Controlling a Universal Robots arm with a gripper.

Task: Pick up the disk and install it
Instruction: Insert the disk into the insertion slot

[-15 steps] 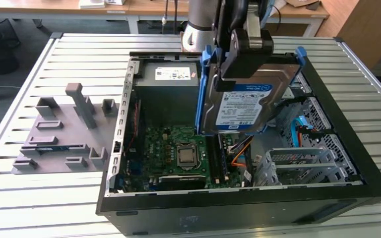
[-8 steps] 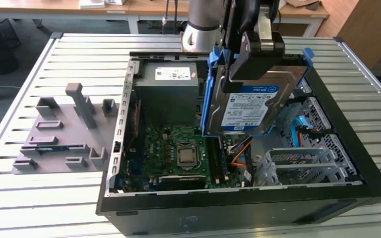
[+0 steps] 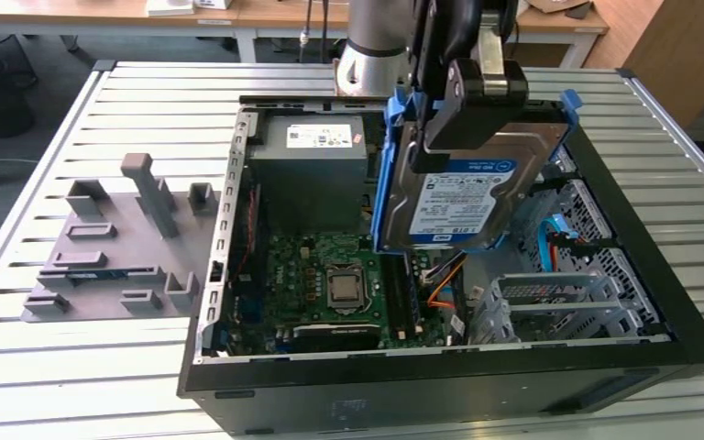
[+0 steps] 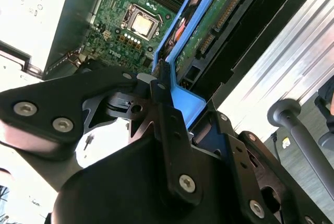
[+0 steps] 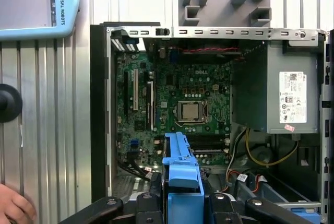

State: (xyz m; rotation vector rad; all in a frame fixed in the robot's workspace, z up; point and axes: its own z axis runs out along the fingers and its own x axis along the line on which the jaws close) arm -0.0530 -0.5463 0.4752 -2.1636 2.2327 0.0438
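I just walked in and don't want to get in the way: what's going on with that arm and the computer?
The arm's gripper is shut on the disk, clamping its blue rail and holding it nearly upright above the open computer case. The disk hangs in the air and is not yet seated in the case. The motherboard lies exposed inside.

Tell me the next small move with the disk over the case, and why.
Probably lower the hand toward the drive cage at the exterior view's right: it holds the disk tilted above the open case, not yet seated in any bay.
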